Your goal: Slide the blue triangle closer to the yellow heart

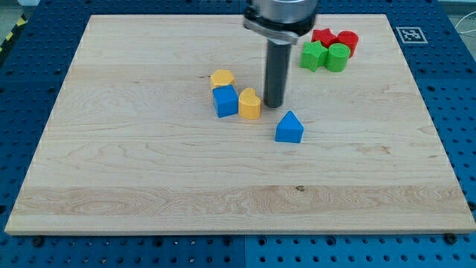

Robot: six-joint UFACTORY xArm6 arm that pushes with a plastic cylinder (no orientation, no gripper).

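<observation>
The blue triangle [289, 128] lies near the board's middle, slightly to the view's right. The yellow heart [249, 103] stands a short way up and to the left of it, touching a blue cube [224, 101]. My tip [273, 103] rests on the board just right of the yellow heart and just above-left of the blue triangle, in the gap between them. It touches neither as far as I can see.
A yellow hexagon-like block [222, 78] sits just above the blue cube. At the view's top right is a cluster: a red star [323, 36], a red cylinder [347, 42], a green star [314, 55] and a green cylinder [337, 57]. The wooden board [149, 186] ends on all sides at a blue perforated table.
</observation>
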